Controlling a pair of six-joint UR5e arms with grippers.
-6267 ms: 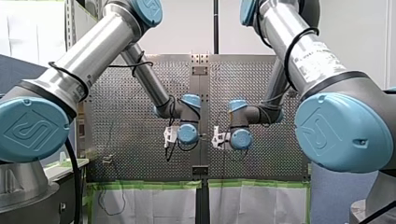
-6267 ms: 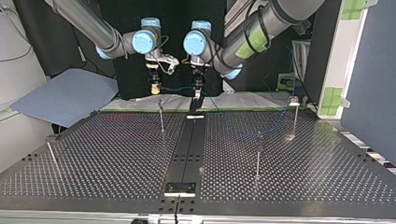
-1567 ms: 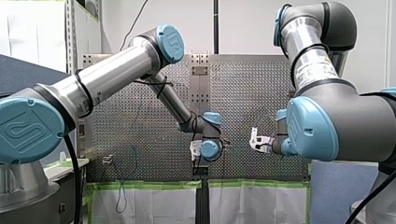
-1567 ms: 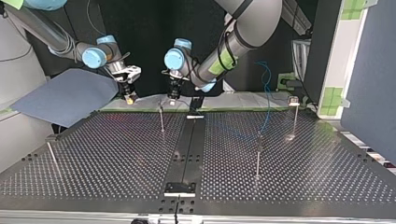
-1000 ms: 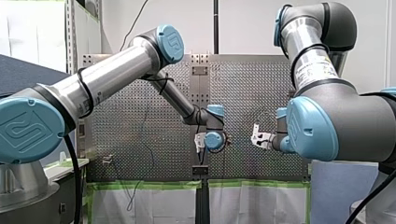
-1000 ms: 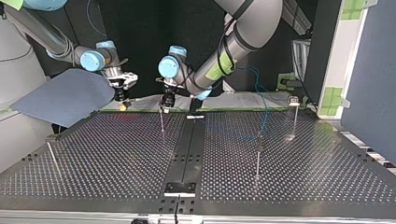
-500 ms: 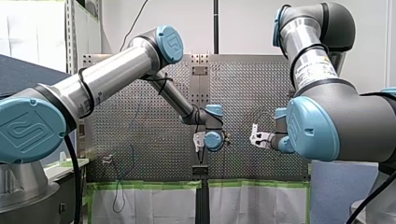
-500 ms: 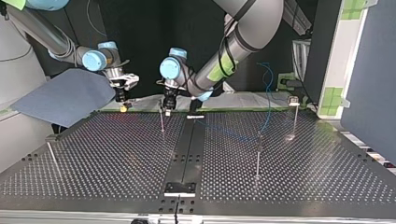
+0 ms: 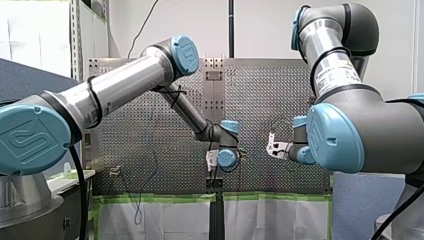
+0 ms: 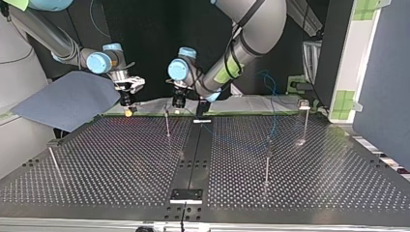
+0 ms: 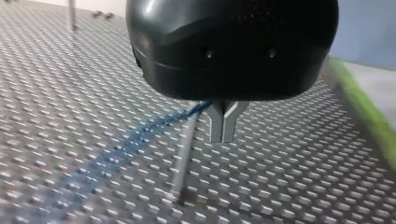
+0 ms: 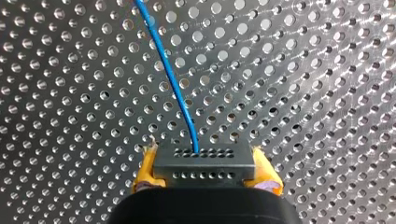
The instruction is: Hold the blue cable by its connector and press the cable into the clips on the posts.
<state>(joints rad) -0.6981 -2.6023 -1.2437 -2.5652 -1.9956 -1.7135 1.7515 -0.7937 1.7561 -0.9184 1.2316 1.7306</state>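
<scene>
Connector (image 12: 204, 164) sits clamped between the yellow pads (image 12: 147, 169) of our right pincer (image 12: 205, 169), cable (image 12: 170, 79) running ahead over the tabletop (image 12: 303, 93) — our left pincer (image 11: 223, 137), metal fingers (image 11: 215, 128) closed, seemingly on the cable, hangs just beside the post (image 11: 184, 163), nearer for pressing.

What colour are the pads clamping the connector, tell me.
Yellow pads, best seen in the right wrist view.

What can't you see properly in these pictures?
Left wrist view: blue cable and post are blurred; the black body of my left end effector hides where the cable meets it.
Right wrist view: the cable leaves the connector and is cut off by the edge.
Top view: clips look too tiny to check.
Front view: both end effectors sit partly hidden behind the arms' wrists.
</scene>
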